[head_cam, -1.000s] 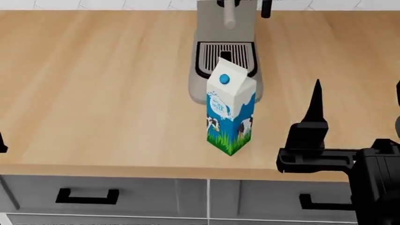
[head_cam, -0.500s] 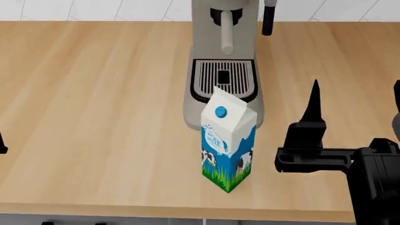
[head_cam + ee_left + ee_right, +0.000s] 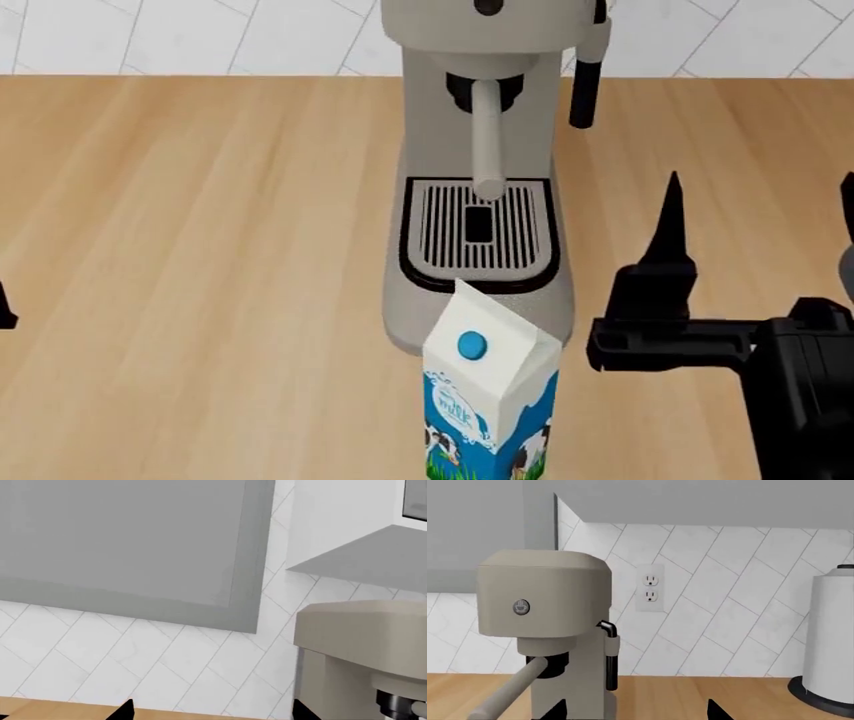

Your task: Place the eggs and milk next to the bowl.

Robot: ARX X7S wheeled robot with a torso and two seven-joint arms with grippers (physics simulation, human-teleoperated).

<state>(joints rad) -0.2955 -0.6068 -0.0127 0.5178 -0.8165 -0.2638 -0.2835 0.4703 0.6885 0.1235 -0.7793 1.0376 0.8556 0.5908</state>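
Observation:
The milk, a white gable-top carton with a blue cap, stands upright on the wooden counter at the head view's bottom edge, just in front of the coffee machine. My right gripper hovers to the right of the carton, apart from it; its jaws stand wide and hold nothing. In the right wrist view the right gripper faces the machine. The left gripper is open and empty, pointing at the tiled wall; only a sliver of one of its fingers shows in the head view. The eggs and the bowl are out of view.
A beige coffee machine with a drip grille stands behind the carton. A paper towel roll stands on the counter to the machine's right. A wall outlet is set into, and a grey wall cabinet sits above, the tiled backsplash.
The head view has shifted: counter, coffee machine and carton slid down the picture, and the counter's front edge and drawers left the frame. Both grippers keep their places in the view.

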